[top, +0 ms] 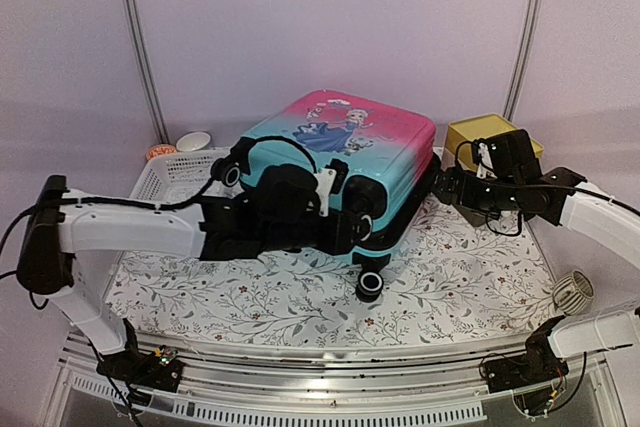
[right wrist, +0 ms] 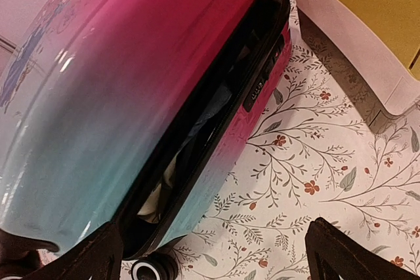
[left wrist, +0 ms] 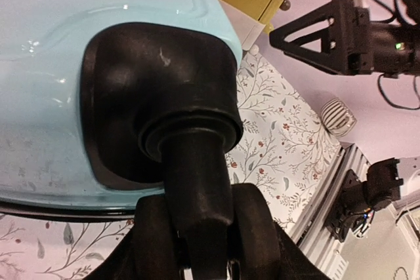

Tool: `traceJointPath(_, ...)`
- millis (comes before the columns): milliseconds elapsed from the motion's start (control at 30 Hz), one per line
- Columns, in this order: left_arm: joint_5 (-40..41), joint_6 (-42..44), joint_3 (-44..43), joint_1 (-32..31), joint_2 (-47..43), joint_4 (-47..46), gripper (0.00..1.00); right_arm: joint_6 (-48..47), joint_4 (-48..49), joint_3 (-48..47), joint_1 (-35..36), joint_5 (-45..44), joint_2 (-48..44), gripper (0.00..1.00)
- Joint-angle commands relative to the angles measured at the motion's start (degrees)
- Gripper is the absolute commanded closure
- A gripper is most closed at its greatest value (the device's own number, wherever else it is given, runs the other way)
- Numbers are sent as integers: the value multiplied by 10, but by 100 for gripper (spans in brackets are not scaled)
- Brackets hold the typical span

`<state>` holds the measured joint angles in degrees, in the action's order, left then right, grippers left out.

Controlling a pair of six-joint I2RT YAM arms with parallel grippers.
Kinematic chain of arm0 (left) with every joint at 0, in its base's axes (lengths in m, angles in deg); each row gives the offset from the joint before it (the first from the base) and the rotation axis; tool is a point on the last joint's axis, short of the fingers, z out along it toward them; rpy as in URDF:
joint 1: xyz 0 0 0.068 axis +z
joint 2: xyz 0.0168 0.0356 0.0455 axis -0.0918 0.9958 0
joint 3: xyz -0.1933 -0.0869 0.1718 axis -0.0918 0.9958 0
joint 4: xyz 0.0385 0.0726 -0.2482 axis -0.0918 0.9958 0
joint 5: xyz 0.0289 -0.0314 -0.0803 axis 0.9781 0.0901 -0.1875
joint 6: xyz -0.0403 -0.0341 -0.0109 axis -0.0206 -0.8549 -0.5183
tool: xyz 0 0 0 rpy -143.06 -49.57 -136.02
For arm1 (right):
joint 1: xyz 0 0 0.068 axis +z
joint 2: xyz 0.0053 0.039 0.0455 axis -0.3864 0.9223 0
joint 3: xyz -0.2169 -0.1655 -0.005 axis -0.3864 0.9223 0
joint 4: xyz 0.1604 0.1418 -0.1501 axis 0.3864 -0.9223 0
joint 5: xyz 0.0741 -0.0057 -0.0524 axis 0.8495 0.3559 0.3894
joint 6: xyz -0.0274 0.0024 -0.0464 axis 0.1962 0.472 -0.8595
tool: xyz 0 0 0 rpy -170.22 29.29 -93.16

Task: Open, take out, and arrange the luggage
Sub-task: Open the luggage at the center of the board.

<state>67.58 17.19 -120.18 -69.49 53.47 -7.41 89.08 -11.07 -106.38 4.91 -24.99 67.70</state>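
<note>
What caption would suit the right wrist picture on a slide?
Open right gripper facing the pink-to-turquoise luggage, lid ajar, on a floral tablecloth beside a yellow-topped box.

Soft, even light falls from above in the top view, with a lilac cast on the backdrop and no hard shadows. The luggage [top: 350,142] leaves only a faint dark patch on the floral tablecloth [top: 470,277]. The metal rail [top: 330,389] at the near edge glares white.

In the left wrist view the black wheel housing [left wrist: 157,96] is so close that it looks soft and murky. Small highlights speckle the turquoise shell.

The right wrist view is warmer. Pale glare streaks the glossy shell, and the gap between its halves is deep in shadow. The fingers [right wrist: 88,257] of the right gripper [right wrist: 216,231] are black silhouettes. The yellow-topped box [right wrist: 367,4] shades the cloth beside it.
</note>
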Motion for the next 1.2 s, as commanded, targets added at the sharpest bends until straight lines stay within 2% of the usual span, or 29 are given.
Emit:
traceJointPath(0, -16, -5, 26, 45, -103, 13, 79, -7, 16, -2, -9, 3, 11, 1)
traceJointPath(100, -35, -2, 36, 70, -148, 29, 79, -4, 23, -3, -12, 6, 24, 0)
traceJointPath(300, -49, 11, 30, 106, -199, 48, 78, 6, 49, -3, -20, 18, 49, 8)
traceJointPath(533, -83, 9, 19, 138, -210, 32, 78, 2, 122, -22, -59, 143, 101, 15)
traceJointPath(767, -92, 9, 10, 158, -217, 32, 78, -3, 181, -47, -92, 209, 154, 19)
traceJointPath(1033, -108, 13, 3, 181, -217, 29, 78, 0, 117, -83, -97, 58, 219, 21)
traceJointPath(1167, -122, 19, -4, 189, -210, 27, 78, 8, 102, -96, -98, 19, 251, 23)
